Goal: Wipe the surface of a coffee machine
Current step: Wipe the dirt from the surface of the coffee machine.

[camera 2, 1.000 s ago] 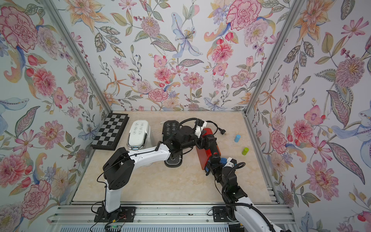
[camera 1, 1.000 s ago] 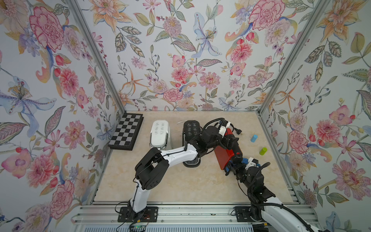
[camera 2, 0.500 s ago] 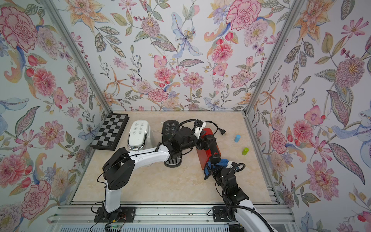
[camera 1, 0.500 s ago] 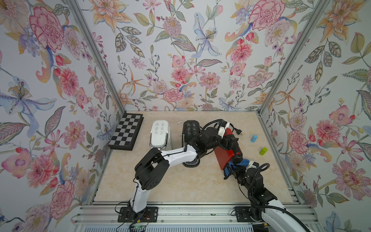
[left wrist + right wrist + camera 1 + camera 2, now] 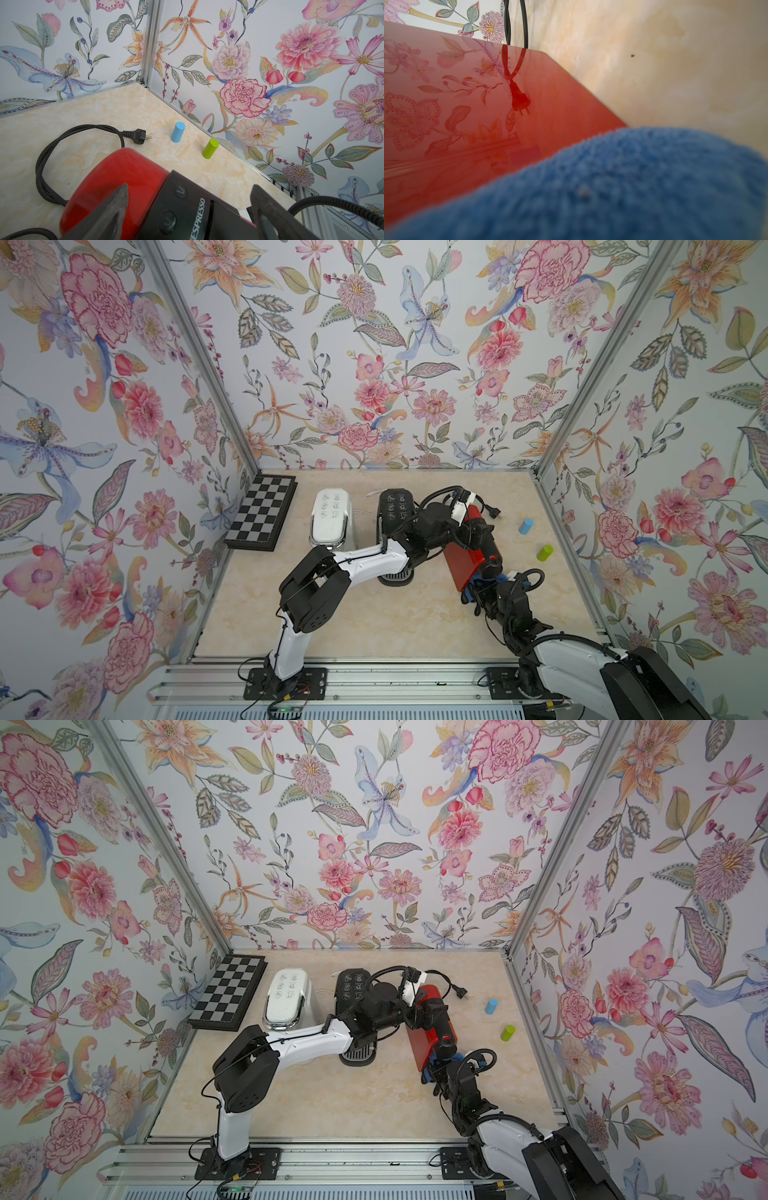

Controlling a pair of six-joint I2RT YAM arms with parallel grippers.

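The red and black coffee machine (image 5: 462, 569) (image 5: 423, 1045) stands right of the table's middle. My left gripper (image 5: 473, 526) (image 5: 432, 1011) reaches over its top from the left. In the left wrist view the left gripper (image 5: 190, 189) has its jaws wide, one finger on each side of the coffee machine (image 5: 124, 176) at its black top. A blue cloth (image 5: 478, 585) (image 5: 433, 1064) presses against the machine's red side near its front lower corner, with my right gripper (image 5: 488, 592) shut on it. The cloth (image 5: 612, 187) hides the fingers in the right wrist view and lies on the glossy red panel (image 5: 467, 104).
A white appliance (image 5: 330, 520) and a black one (image 5: 395, 510) stand left of the red machine, under my left arm. A chessboard (image 5: 262, 512) lies at the far left. The machine's cord and plug (image 5: 135, 135), a blue cylinder (image 5: 178, 132) and a green cylinder (image 5: 210, 148) lie near the right wall.
My right gripper has slid the blue cloth a little down the red side, toward the table's front. The left gripper has stayed on the machine's top.
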